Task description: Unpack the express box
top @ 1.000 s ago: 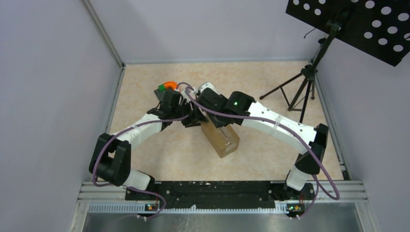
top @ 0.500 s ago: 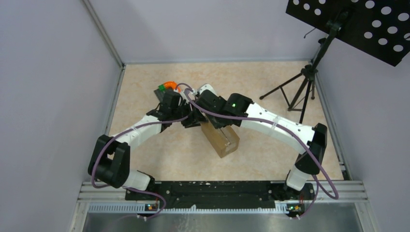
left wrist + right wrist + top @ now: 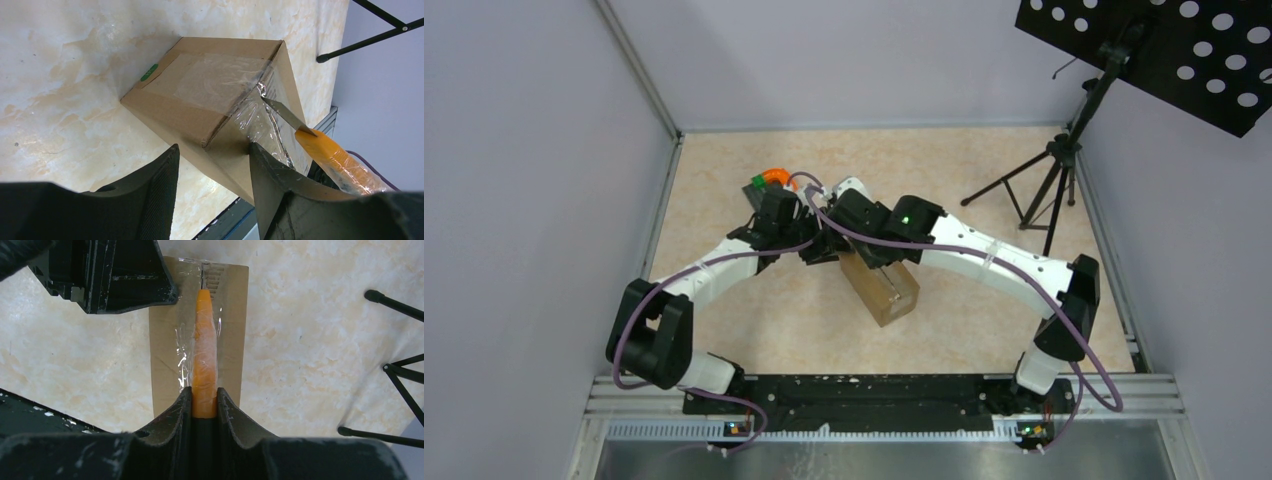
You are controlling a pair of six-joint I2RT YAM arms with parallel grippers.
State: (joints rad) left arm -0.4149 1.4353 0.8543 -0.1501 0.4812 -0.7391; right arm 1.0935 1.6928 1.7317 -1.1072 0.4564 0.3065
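The express box (image 3: 886, 290) lies on the tabletop, a brown carton with a clear tape seam (image 3: 186, 347) along its top. My right gripper (image 3: 204, 390) is shut on an orange utility knife (image 3: 204, 345). The knife's blade (image 3: 281, 113) rests at the seam near the box's far end. My left gripper (image 3: 212, 147) is open and straddles a top corner of the express box (image 3: 200, 95). Its right finger (image 3: 265, 185) touches the carton, while bare tabletop shows between the left finger (image 3: 160, 190) and the box. In the top view both grippers (image 3: 822, 248) (image 3: 856, 240) meet at the box's far end.
A black tripod (image 3: 1036, 190) carrying a perforated black plate (image 3: 1169, 50) stands at the right rear. An orange and green item (image 3: 771, 177) lies behind the left wrist. Grey walls close in the left, back and right, and a black rail (image 3: 864, 392) runs along the front.
The right arm has edged slightly down with the knife. The box and the left arm have stayed put.
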